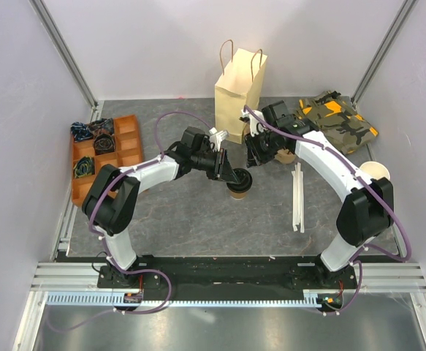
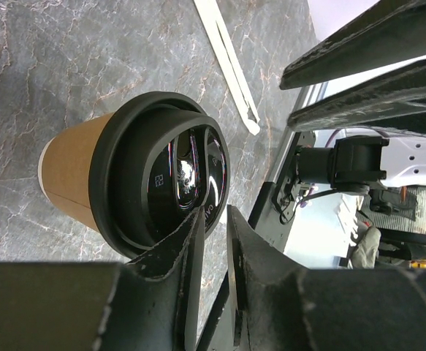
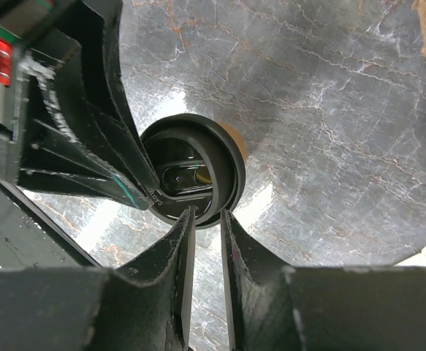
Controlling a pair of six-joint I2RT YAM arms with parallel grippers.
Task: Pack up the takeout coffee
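Observation:
The takeout coffee (image 1: 240, 188) is a brown paper cup with a black lid, standing upright on the grey marbled table in front of the tan paper bag (image 1: 238, 86). My left gripper (image 1: 234, 177) reaches in from the left. Its fingertips (image 2: 195, 219) hover at the lid's rim (image 2: 161, 183), only a narrow gap apart, with nothing between them. My right gripper (image 1: 250, 167) comes from the upper right and hangs above the lid (image 3: 194, 172). Its fingers (image 3: 185, 219) are also a narrow gap apart and hold nothing. The left gripper's fingers (image 3: 88, 131) cover part of the lid in the right wrist view.
An orange compartment tray (image 1: 128, 146) with dark bundles sits at the left. A camouflage cloth (image 1: 340, 121) lies at the back right. White sticks (image 1: 298, 197) lie right of the cup, and a pale paper cup (image 1: 377, 172) stands by the right arm.

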